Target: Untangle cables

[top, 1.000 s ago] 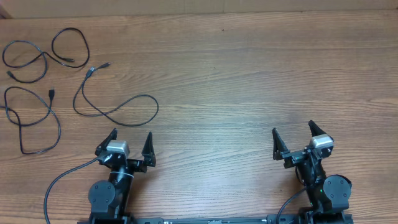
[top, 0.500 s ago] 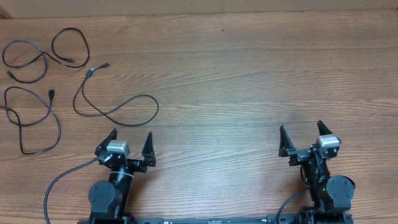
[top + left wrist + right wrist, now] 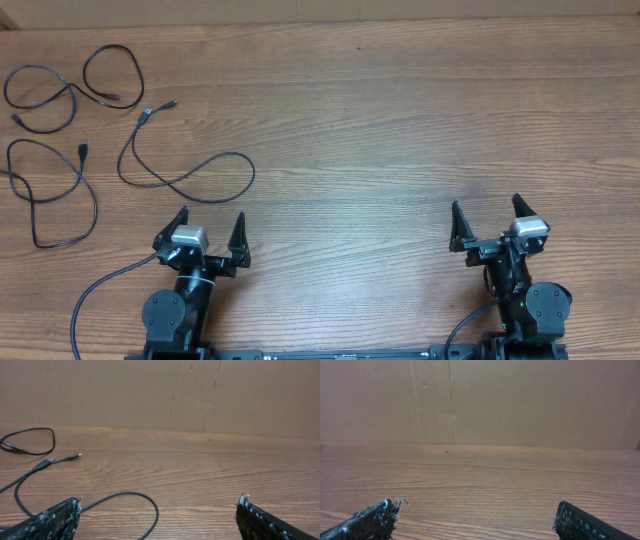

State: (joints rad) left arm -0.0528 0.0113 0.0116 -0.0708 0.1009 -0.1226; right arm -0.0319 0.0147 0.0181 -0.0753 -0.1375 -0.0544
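- I am holding my left gripper (image 3: 211, 215) raised at the near edge, its two black fingers spread as wide as they go and gripping nothing.
- I am keeping my right gripper (image 3: 487, 203) just as wide open and empty, well apart from the left one, on the other side of the near edge.
- A thicker black wire (image 3: 88, 300) is curving out from my left gripper.
- Both grippers are pointing out over the brown wood-grain table (image 3: 400, 120).
- The cables are all lying on the left part of the table, beyond my left gripper and well apart from my right one.
- The nearest thin black cord (image 3: 251, 175) is lying just ahead of my left fingers, one wide loop crossing itself and both small plug ends pointing away from me.
- To its left, a second thin black cord (image 3: 95, 210) is resting in a tall loop near the table's left edge, apart from the first.
- Farthest off, a third thin black cord (image 3: 139, 75) is sitting in two rounded loops by the far left corner, touching neither of the others.
- A plain brown cardboard wall (image 3: 150, 390) is standing behind the table's far edge.
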